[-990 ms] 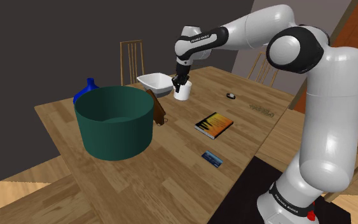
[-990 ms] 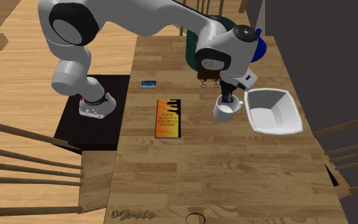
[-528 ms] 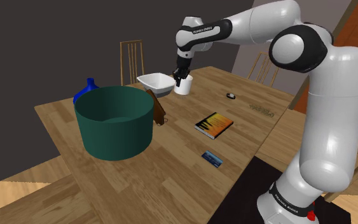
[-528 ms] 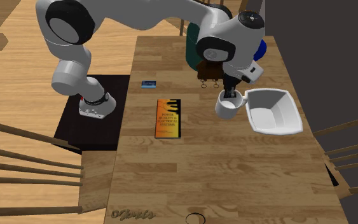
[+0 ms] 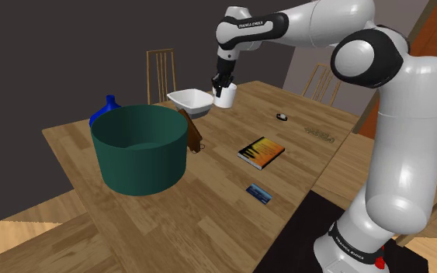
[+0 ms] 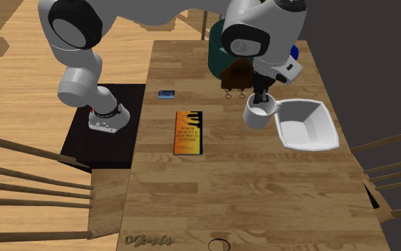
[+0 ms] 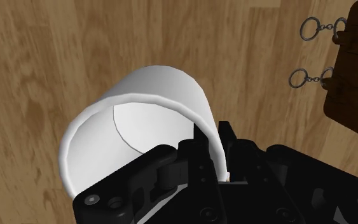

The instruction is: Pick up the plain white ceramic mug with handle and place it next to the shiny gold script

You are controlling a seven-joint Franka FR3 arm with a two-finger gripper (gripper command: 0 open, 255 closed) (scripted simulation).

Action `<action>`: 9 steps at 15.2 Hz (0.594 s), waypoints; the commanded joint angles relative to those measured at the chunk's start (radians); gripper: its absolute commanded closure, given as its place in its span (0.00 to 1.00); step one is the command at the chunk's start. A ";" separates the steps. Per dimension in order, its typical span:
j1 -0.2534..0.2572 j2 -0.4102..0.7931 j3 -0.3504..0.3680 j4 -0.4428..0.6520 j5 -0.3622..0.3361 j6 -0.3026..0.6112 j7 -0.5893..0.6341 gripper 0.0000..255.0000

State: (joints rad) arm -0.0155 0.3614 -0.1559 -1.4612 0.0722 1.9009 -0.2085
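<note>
A plain white mug point(image 5: 225, 97) hangs above the wooden table point(image 5: 209, 186), beside the white bowl. My gripper point(image 5: 222, 84) is shut on its rim from above, one finger inside and one outside the wall. In the second exterior view the mug point(image 6: 258, 115) hangs under the gripper point(image 6: 261, 98), just left of the bowl. The wrist view looks down into the mug point(image 7: 139, 121), with the gripper point(image 7: 213, 149) clasping its wall. The gold script point(image 5: 318, 133) lies flat near the table's edge at the shoulder view's right, far from the mug; the same gold script point(image 6: 149, 240) sits at the second exterior view's lower edge.
A white bowl point(image 5: 191, 99) stands right beside the mug. A big green tub point(image 5: 140, 147), a brown object with key rings point(image 7: 355, 83) and a blue item point(image 5: 108, 107) are close by. A book point(image 5: 261, 152), a small card point(image 5: 258, 192) and a small black object point(image 5: 282, 116) lie elsewhere on the table.
The gripper has risen with the mug held in it, lifting it higher off the table and a little closer to the white bowl.
</note>
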 commanded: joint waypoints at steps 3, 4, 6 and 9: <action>-0.002 -0.001 -0.001 0.052 -0.001 -0.053 0.000 1.00; -0.003 -0.001 -0.001 0.066 -0.001 -0.066 0.001 1.00; -0.014 -0.023 -0.007 0.043 -0.001 -0.066 -0.017 1.00; -0.046 -0.083 -0.026 -0.043 0.000 -0.041 -0.073 1.00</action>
State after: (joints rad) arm -0.0501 0.2979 -0.1755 -1.4702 0.0718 1.8453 -0.2605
